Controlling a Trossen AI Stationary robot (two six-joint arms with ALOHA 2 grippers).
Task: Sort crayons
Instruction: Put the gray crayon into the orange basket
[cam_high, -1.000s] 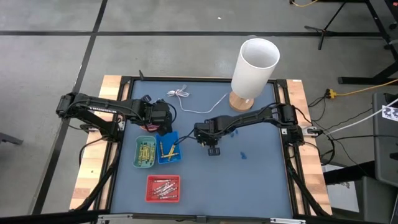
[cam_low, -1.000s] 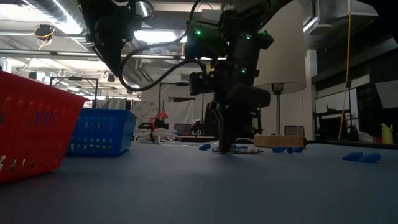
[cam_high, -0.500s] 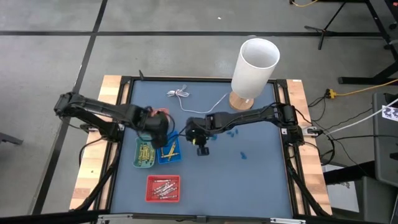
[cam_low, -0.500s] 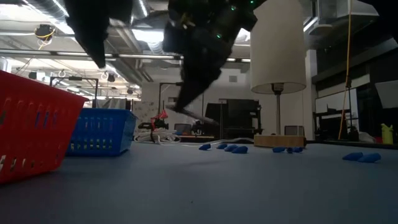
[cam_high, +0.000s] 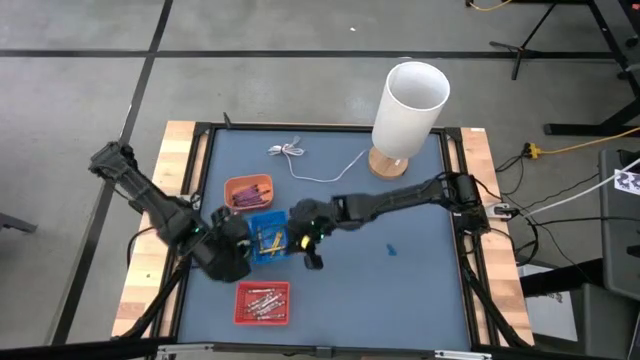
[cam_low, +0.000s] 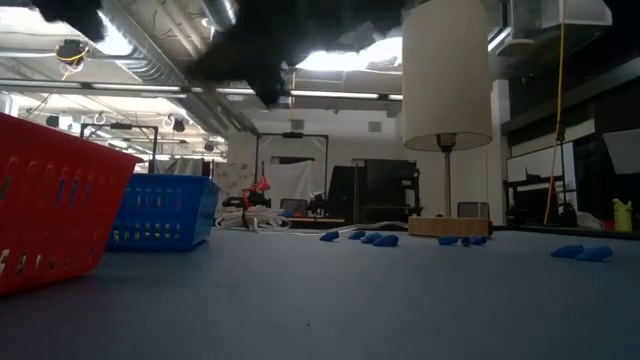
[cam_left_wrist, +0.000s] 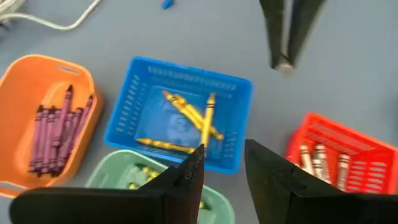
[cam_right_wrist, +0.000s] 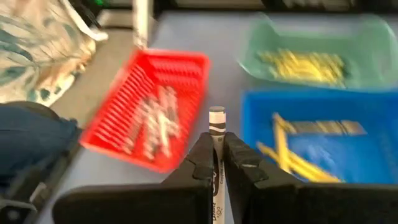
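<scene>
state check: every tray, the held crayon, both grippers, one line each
orange tray: holds purple crayons
blue tray: holds a few yellow crayons
green tray: holds yellowish crayons
red tray: holds whitish crayons
white crayon: upright in right gripper, above the table
right gripper: shut on white crayon, near the trays
left gripper: open, empty, over the trays

Table top (cam_high: 400, 290): matt blue-grey sheet, smooth, bordered by pale bare wood planks (cam_high: 140, 280). Blue tray (cam_left_wrist: 180, 118) and red tray (cam_left_wrist: 348, 155): moulded plastic with slotted lattice walls. Orange tray (cam_left_wrist: 37, 81) and green tray (cam_right_wrist: 311, 37): smooth solid plastic. Crayons (cam_left_wrist: 59, 124): paper-wrapped, matt. Lamp shade (cam_high: 410, 105): matt white; its base (cam_high: 385, 165) wood
</scene>
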